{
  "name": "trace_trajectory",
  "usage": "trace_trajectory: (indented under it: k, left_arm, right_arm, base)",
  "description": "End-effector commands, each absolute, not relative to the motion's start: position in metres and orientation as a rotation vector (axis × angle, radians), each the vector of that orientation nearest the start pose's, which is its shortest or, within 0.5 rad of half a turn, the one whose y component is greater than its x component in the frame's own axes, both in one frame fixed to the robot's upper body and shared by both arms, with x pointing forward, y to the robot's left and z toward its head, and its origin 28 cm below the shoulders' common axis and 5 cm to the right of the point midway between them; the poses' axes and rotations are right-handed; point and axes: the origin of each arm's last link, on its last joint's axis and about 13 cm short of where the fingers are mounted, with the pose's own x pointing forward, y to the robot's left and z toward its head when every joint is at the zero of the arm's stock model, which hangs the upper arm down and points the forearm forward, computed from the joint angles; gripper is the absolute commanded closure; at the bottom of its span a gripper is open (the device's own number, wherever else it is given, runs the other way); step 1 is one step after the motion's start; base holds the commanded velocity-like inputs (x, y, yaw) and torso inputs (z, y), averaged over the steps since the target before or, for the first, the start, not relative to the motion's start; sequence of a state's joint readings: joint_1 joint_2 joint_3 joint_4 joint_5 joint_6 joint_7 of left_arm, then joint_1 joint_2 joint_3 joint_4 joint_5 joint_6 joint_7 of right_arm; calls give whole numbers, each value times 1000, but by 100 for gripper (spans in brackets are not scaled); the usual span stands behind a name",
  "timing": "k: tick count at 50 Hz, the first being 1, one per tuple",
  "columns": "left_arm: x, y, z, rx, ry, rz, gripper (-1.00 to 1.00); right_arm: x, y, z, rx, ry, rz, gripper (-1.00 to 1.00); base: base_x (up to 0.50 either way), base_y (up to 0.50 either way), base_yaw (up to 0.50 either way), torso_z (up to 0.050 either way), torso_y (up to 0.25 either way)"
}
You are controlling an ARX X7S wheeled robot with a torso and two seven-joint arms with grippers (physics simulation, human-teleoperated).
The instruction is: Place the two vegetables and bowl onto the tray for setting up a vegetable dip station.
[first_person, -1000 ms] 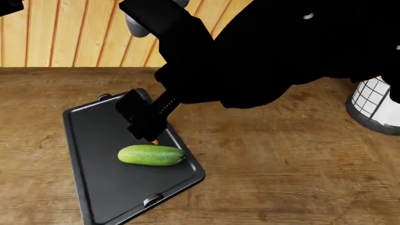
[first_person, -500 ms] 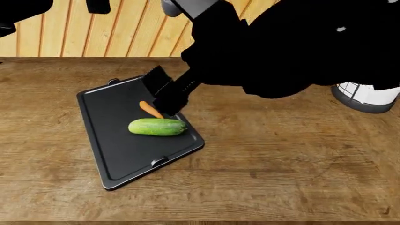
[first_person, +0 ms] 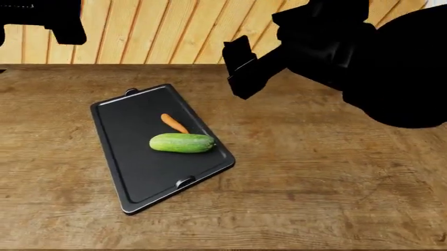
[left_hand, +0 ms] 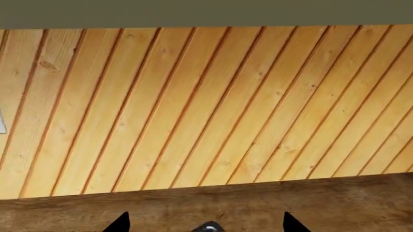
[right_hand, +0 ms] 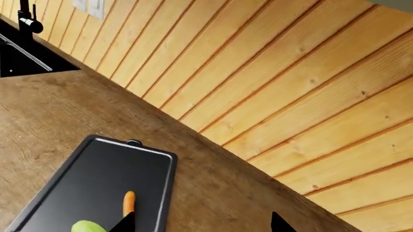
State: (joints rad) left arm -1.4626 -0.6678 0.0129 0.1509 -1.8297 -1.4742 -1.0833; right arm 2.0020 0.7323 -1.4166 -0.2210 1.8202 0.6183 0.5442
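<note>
A: Where are the task items located?

B: The tray (first_person: 133, 172) is seen lying flat on the wooden counter (first_person: 328, 172), set at an angle, left of centre in the head view. The cucumber (first_person: 182, 143) is found on the tray, close to its right rim. The carrot (first_person: 174, 123) is placed just behind the cucumber, on the wall side, with one end nearly touching it; contact cannot be confirmed. In the right wrist view the tray (right_hand: 90, 179), the carrot (right_hand: 128, 203) and part of the cucumber (right_hand: 90, 227) are shown. The bowl is not seen in any view.

A: What is reported for the right gripper?

B: The right gripper (first_person: 241, 68) is held above the counter, right of the tray and well apart from both vegetables. In the right wrist view its two fingertips (right_hand: 124, 223) are shown spread apart with nothing between them: released.

A: And the left gripper?

B: The left gripper (first_person: 66, 23) is raised at the upper left of the head view, in front of the plank wall (first_person: 160, 31). In the left wrist view its fingertips (left_hand: 119, 223) are shown spread wide and empty, directed at the wall (left_hand: 206, 106) and the counter edge.

A: Anything else?

B: A black sink (right_hand: 19, 60) with a faucet (right_hand: 27, 19) is visible in the right wrist view, beyond the tray.
</note>
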Motion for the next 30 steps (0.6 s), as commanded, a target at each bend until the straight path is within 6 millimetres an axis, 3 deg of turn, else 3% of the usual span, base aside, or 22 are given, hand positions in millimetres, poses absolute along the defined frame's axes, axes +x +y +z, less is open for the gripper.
trace_trajectory:
  k: [1,13,28,30]
  left_arm:
    - [182,290,370,11,-71,-49,-100]
    - [177,290,349,-47,-67,-74,-100]
    - [164,291,344,-61,-104,-95,-100]
    - [164,291,343,-58,-102,-95,-100]
  right_arm:
    - [242,-98,356,-254,-33,471,-100]
    - [228,-102,351,-242,-65,467,-100]
    - [226,-103,343,-247,-71,474,-100]
    - [225,-104,343,-187,-51,472,-100]
  base:
    - [246,500,0,0,0]
    - [254,500,0,0,0]
    - [284,498,0,0,0]
    - [283,498,0,0,0]
